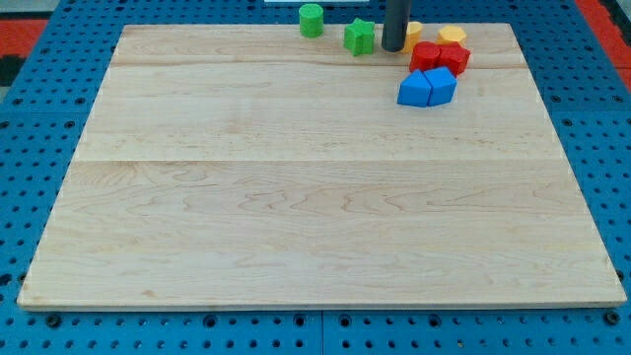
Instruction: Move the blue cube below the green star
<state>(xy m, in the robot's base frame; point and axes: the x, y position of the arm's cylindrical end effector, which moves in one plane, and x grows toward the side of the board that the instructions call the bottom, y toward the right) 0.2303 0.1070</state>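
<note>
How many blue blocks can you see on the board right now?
2, touching side by side near the view's top right: a blue triangular block on the view's left and the blue cube on its right, just below the red blocks. None look hidden.

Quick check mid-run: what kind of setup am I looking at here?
Probably a lab tabletop pushing rig: a pale wooden board on blue perforated matting, small coloured blocks like the blue cube and green star, my tip beside the star.

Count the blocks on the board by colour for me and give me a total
Green: 2, the green cylinder and green star
Yellow: 2, one yellow block beside my tip, another yellow block
Red: 2, and
Blue: 2, and
Total: 8
</note>
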